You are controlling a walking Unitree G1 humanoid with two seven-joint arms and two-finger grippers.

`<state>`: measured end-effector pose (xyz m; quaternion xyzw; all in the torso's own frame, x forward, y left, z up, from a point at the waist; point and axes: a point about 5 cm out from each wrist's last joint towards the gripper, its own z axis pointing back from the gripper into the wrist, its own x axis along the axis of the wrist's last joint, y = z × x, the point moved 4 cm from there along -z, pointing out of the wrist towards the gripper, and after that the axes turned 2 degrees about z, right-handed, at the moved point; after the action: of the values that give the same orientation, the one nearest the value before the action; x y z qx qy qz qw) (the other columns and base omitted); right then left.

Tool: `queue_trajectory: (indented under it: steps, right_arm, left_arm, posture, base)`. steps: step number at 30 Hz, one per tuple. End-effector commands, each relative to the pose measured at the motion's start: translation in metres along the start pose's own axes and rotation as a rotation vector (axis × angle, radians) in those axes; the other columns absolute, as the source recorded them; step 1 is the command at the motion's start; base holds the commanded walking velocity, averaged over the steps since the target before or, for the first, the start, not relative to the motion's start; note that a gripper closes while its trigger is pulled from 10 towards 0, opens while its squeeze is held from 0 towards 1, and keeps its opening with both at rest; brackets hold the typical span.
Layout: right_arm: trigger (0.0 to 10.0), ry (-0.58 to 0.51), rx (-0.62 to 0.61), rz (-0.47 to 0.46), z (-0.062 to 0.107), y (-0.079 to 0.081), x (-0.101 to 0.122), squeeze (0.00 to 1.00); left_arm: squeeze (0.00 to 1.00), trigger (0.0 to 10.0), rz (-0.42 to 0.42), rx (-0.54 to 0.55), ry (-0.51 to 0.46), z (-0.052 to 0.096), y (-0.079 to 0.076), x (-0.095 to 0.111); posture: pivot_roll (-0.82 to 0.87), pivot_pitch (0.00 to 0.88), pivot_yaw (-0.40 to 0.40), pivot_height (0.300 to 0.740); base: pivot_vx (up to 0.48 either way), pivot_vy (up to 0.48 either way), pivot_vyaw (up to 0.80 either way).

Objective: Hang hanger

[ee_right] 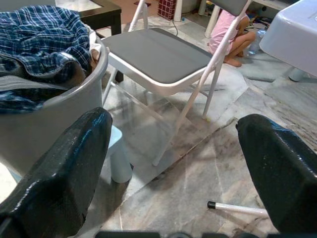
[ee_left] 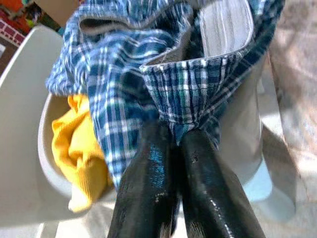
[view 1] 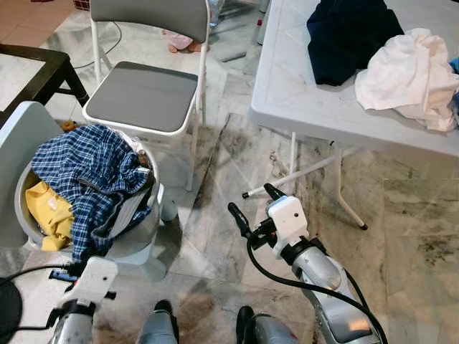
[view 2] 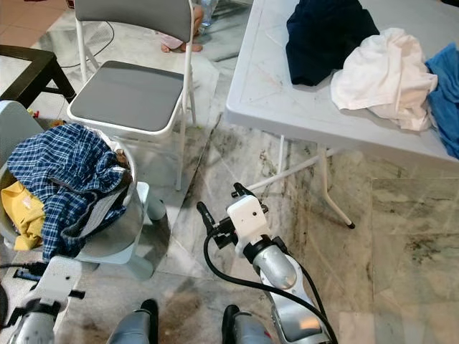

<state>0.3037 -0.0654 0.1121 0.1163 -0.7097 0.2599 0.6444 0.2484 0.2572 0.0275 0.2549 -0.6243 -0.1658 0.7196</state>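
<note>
Blue-checked shirt [view 1: 93, 179] lies heaped over a grey laundry basket [view 2: 122, 229] on a pale blue plastic chair, with a yellow garment [view 1: 49, 213] under it at the basket's left side. From my station I see the left gripper [ee_left: 173, 136] low beside the basket; in the left wrist view its two fingers [ee_left: 148, 183] are pressed together, pinching a fold of the checked shirt at the hem. The right gripper [view 1: 252, 201] is raised over the floor between basket and desk, its fingers [ee_right: 64, 173] spread wide apart and holding nothing.

I cannot make out a hanger in any view.

White folding desk [view 1: 301, 93] stands to the right, carrying a dark navy garment [view 1: 351, 36], a white garment [view 1: 409, 75] and a blue one [view 2: 445, 100] at its far edge. Grey-seated folding chair [view 1: 143, 86] stands behind the basket. Beyond the chair, a person [ee_right: 228, 37] in pink crouches on the floor
</note>
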Motion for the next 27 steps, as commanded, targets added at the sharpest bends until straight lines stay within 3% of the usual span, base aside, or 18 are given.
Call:
queue_trajectory:
  steps: [1,4,10,18,27]
  right_arm:
    - [10.0,0.027,0.016,0.001,0.003,0.003,-0.007,0.00]
    - [10.0,0.027,0.013,0.000,0.002,0.002,-0.008,0.00]
    - [10.0,0.026,0.006,-0.005,0.002,0.004,-0.008,0.00]
    - [10.0,0.028,0.002,-0.008,0.002,0.004,-0.009,0.00]
    - [10.0,0.029,0.003,-0.007,0.000,0.004,-0.009,0.00]
  left_arm:
    - [1.00,10.0,-0.016,-0.016,0.000,0.004,-0.001,-0.002]
    - [1.00,10.0,-0.048,-0.063,-0.067,0.002,-0.008,0.011]
    - [1.00,10.0,-0.060,-0.120,-0.113,0.004,-0.021,0.020]
    - [1.00,10.0,-0.049,-0.179,-0.142,0.002,-0.034,0.028]
    - [1.00,10.0,-0.023,-0.175,-0.113,0.000,-0.036,0.027]
  posture:
    - [0.18,0.275,-0.111,0.740]
    - [0.18,0.273,-0.104,0.740]
    - [0.17,0.273,-0.095,0.740]
    - [0.17,0.275,-0.091,0.740]
    - [0.17,0.275,-0.093,0.740]
  base:
    - [0.000,0.000,0.00]
    - [0.000,0.000,0.00]
    - [0.000,0.000,0.00]
    - [0.000,0.000,0.00]
    - [0.000,0.000,0.00]
